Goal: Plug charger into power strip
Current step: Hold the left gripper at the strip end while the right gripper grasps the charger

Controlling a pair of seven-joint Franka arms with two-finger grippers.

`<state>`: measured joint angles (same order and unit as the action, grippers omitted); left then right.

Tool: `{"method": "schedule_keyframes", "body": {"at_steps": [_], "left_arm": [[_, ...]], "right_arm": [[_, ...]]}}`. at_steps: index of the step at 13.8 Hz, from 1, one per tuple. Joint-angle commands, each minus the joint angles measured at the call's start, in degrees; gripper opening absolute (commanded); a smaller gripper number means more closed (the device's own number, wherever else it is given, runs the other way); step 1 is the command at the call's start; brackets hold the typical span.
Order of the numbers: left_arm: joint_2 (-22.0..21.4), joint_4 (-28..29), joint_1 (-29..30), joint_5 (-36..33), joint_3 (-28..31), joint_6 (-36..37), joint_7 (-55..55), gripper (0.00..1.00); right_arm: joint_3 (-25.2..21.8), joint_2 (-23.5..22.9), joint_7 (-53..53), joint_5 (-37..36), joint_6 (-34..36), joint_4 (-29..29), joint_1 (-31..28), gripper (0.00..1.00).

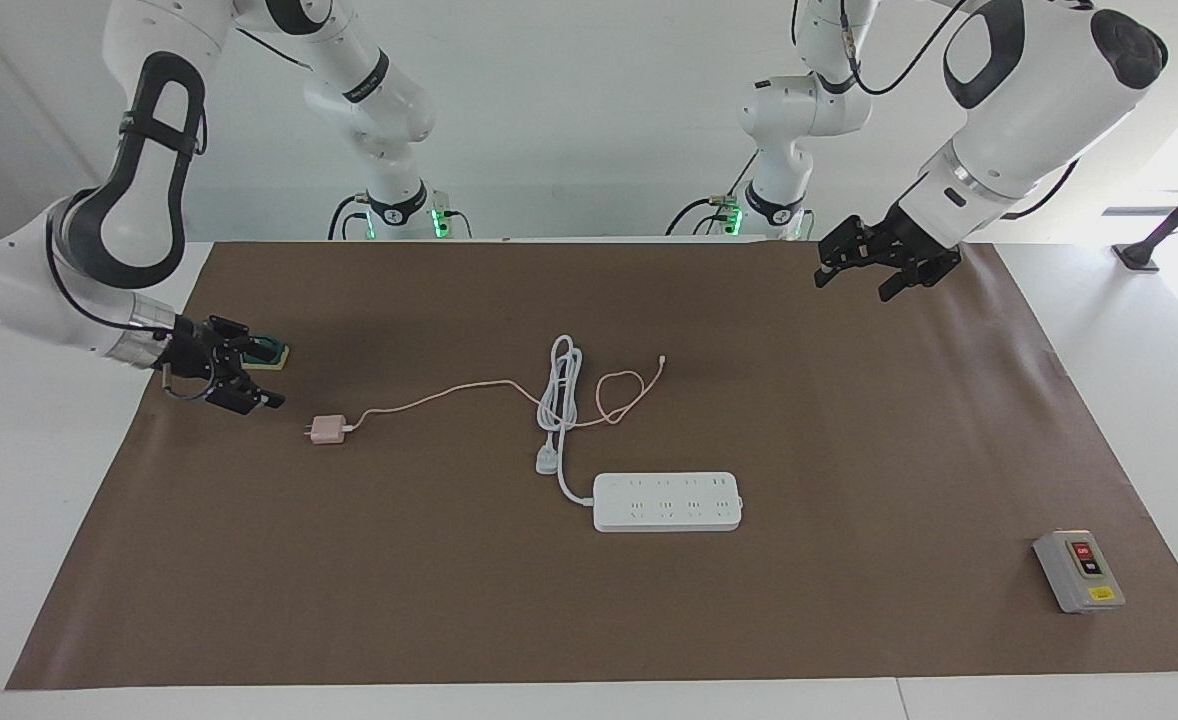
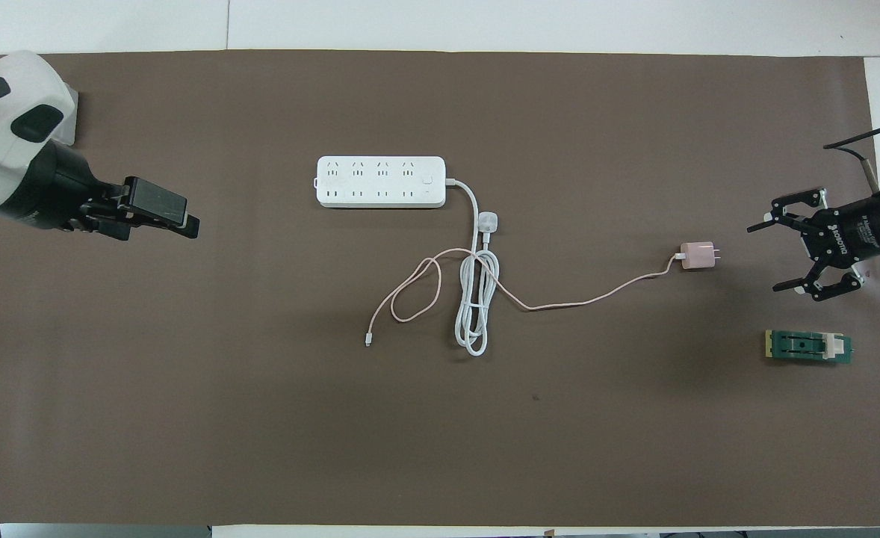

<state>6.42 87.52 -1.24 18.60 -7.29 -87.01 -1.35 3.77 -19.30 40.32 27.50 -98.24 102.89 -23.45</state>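
Charger (image 1: 327, 430) lies flat on the brown mat (image 1: 849, 450), unplugged, toward the right arm's end of the table, its pink cable (image 2: 589, 300) trailing to the coiled white cord (image 2: 476, 306). Power strip (image 1: 667, 501) sits mid-table, farther from the robots, sockets up, none occupied. Right gripper (image 1: 249, 385) hangs low beside the charger, fingers spread, holding nothing. Left gripper (image 1: 884, 262) moves raised, fingers apart. Nothing done yet: grasp, carry and insertion all remain.
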Motion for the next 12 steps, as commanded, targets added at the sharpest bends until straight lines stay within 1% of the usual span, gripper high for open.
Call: {"method": "schedule_keyframes", "body": {"at_steps": [1, 3, 5, 7, 9, 11, 12], "left_arm": [[4.55, -2.35, 1.24, 9.13, 0.61, -0.96, 2.22, 1.00], [7.54, -4.72, 1.33, 15.64, 0.61, -1.31, 2.67, 1.00], [9.57, -4.47, 1.50, 24.15, 0.70, -3.41, 4.15, 1.00], [10.97, -2.11, 1.51, 33.29, 0.87, -5.00, 6.78, 1.00], [12.74, -0.43, 0.72, 40.60, 0.88, -7.55, 11.08, 1.00], [13.79, 1.41, -0.16, 48.85, 0.88, -9.13, 13.64, 1.00], [14.06, 2.82, -1.03, 51.77, 0.88, -10.27, 15.83, 1.00]], "right_arm": [[0.63, -3.19, 2.65, 4.39, -1.16, 0.03, -0.90, 1.00], [0.63, -5.21, 3.09, 5.98, -2.03, 0.12, -0.55, 1.00], [0.63, -5.83, 5.02, 6.07, -1.16, 0.29, 0.24, 1.00], [0.63, -7.32, 4.94, 6.16, -1.16, 0.29, 0.16, 1.00], [0.63, -8.38, 4.85, 6.16, -1.60, 0.47, 0.25, 1.00], [0.63, -8.65, 4.68, 6.16, -2.38, 0.82, 0.25, 1.00], [0.63, -8.82, 4.68, 6.16, -2.91, 1.08, 0.25, 1.00]]}}
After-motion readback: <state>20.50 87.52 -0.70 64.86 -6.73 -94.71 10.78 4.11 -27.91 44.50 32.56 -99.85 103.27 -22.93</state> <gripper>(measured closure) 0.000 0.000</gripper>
